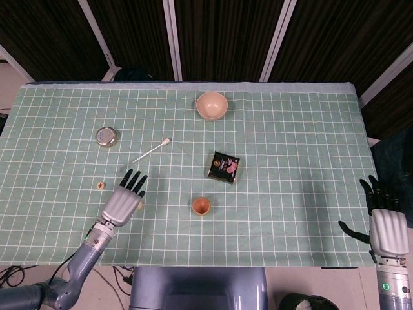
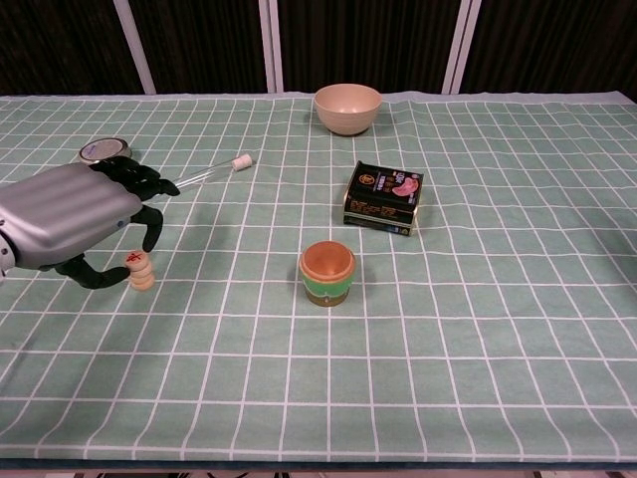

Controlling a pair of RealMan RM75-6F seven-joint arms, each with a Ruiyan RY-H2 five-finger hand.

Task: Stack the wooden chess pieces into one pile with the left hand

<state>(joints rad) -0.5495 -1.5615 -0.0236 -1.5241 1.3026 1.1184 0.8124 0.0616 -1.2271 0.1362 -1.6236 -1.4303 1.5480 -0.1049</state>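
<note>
A short pile of round wooden chess pieces (image 2: 140, 270) stands on the green checked cloth, its top piece marked in red. In the head view the pile (image 1: 139, 206) peeks out beside my left hand (image 1: 122, 201). My left hand (image 2: 75, 214) hovers just left of the pile with its fingers apart, the thumb and a finger curving around the pile without touching it. One more wooden piece (image 1: 100, 186) lies alone to the left of the hand; the chest view does not show it. My right hand (image 1: 386, 226) rests off the table's right edge, fingers spread and empty.
An orange and green cup (image 2: 327, 273) stands mid-table, with a black box (image 2: 383, 197) behind it and a beige bowl (image 2: 347, 108) at the back. A clear stoppered tube and a round metal tin (image 1: 106, 136) lie beyond my left hand.
</note>
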